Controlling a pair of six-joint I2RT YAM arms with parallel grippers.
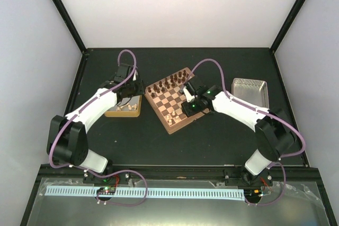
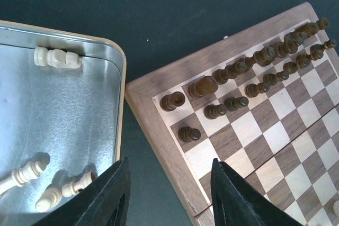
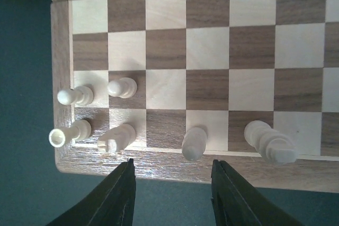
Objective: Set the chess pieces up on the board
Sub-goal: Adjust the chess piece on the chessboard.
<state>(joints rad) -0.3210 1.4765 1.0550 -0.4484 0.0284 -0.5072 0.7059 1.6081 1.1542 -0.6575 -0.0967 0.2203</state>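
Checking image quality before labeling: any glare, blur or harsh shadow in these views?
Top external: even light, sharp, but the board looks small. Left wrist: dull sheen on the metal tray, far dark pieces slightly soft. Right wrist: mild glare on the near rim, cream pieces throwing soft shadows.

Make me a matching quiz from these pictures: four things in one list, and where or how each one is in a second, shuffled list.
Things:
1. dark pieces
2. cream pieces in the tan tray
3. silver tray
4. left gripper

Place or state:
A. open, holding nothing
B. upright in two rows on the board
C. off to the right of the board
D. lying on their sides

Pairs: 1-B, 2-D, 3-C, 4-A.
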